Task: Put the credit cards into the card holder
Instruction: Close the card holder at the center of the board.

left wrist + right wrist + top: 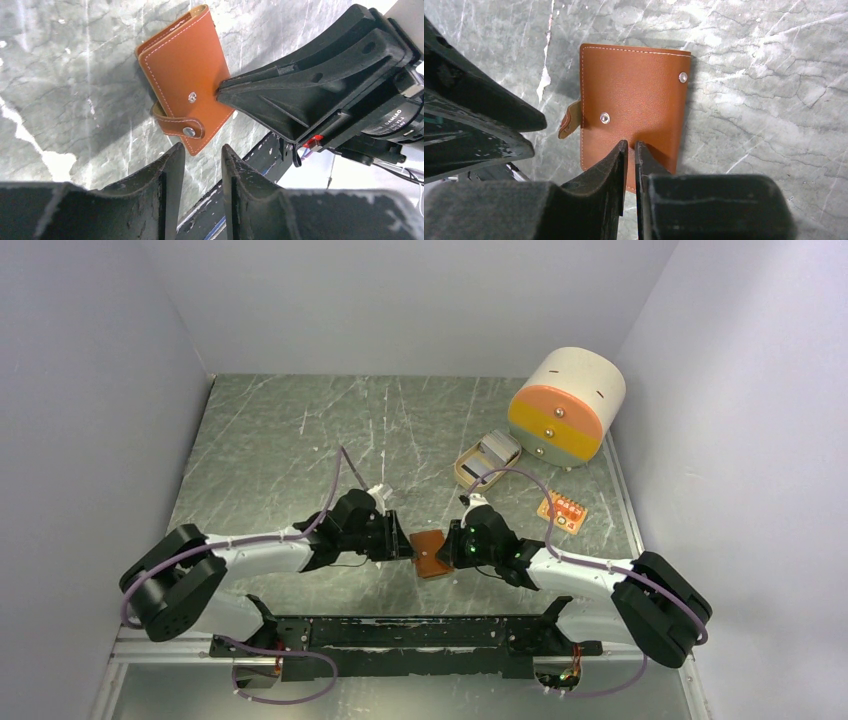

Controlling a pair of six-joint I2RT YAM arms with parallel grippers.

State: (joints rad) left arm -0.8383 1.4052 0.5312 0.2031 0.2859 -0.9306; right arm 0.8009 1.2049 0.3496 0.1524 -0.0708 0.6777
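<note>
Walls: plain pale grey panels closed the left, far and right sides.
Worktop: dark grey-green marbled surface, streaked with white veins and scratches.
Light: soft, even, brightest far.

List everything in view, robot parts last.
brown leather folding wallet: 1, brown, folded, flat on the table's near centre between the two grippers
thin rectangular cards: short stack, count unclear, pale grey-white, in the dish
tan oval shallow dish: 1, tan, right of centre, in front of the drum box
drum-shaped drawer box: 1, cream with orange and yellow drawer fronts, far right
small flat rectangular piece with pale dots: 1, orange, right side, by the right arm
marbled table: 1, grey-green
left gripper: 1, black, jaws apart, empty, at the wallet's strap side
right gripper: 1, black, jaws nearly together, tips at the wallet's edge; pinch unclear
</note>
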